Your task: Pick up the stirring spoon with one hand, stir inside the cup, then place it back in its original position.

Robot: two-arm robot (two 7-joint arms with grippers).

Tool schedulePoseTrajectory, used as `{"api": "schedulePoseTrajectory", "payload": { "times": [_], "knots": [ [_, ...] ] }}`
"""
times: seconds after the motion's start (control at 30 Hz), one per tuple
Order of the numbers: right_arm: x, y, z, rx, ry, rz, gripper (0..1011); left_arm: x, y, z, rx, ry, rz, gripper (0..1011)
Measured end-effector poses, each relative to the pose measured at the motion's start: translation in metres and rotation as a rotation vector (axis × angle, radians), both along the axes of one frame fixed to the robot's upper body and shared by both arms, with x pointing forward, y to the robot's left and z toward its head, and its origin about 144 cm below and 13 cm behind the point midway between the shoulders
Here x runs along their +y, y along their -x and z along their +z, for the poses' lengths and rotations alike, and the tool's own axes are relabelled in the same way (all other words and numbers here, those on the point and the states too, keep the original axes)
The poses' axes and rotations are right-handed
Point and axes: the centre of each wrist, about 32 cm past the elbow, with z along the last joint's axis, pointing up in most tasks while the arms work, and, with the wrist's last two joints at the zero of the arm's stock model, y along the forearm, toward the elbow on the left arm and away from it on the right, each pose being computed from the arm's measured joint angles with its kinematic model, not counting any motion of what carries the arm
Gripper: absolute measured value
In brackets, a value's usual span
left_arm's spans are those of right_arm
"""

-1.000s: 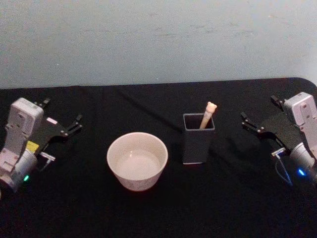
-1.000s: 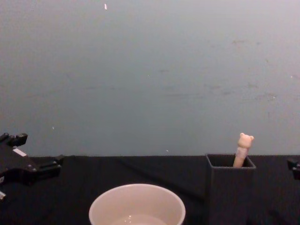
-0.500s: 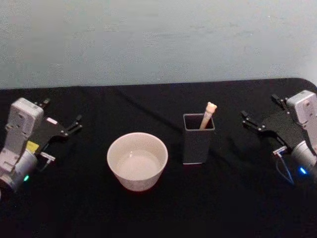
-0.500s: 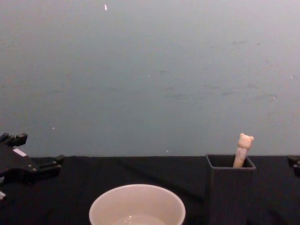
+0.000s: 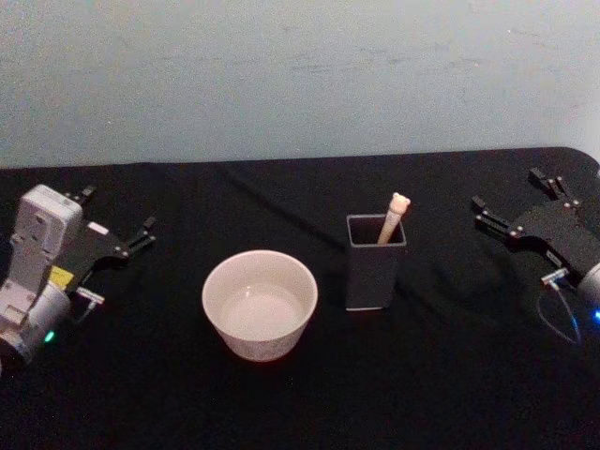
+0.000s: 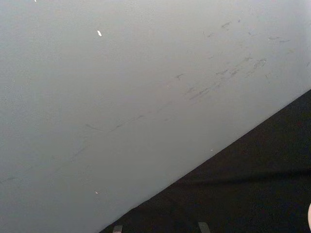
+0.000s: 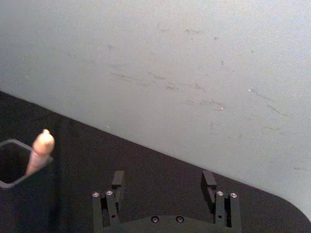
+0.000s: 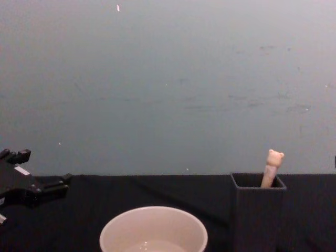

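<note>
Beside the cup (image 5: 234,339), a dark holder (image 5: 374,277) walls in the stirring spoon (image 5: 393,216).

The room is dim, with soft and even light falling on the pale wall (image 5: 300,75). The black desk (image 5: 441,375) takes almost all light, so shadows hardly show on it. The cup (image 5: 253,342) stands out bright, with a weak sheen inside.
</note>
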Motion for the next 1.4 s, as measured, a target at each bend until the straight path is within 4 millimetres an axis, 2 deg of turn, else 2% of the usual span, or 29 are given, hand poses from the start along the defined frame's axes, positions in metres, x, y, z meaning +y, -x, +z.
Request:
{"api": "schedulePoseTrajectory", "payload": {
  "times": [0.27,0.57,0.9,1.4],
  "knots": [
    [-0.005,0.014,0.005,0.001,-0.042,0.069,1003,0.0,0.0,0.0,0.0,0.0,0.0,1001],
    [0.004,0.02,0.005,0.017,-0.076,0.179,1003,0.0,0.0,0.0,0.0,0.0,0.0,1001],
    [0.024,0.01,0.001,0.019,-0.1,0.243,1003,0.0,0.0,0.0,0.0,0.0,0.0,1001],
    [0.041,-0.014,0.0,0.065,-0.161,0.308,1003,0.0,0.0,0.0,0.0,0.0,0.0,1001]
  ]
}}
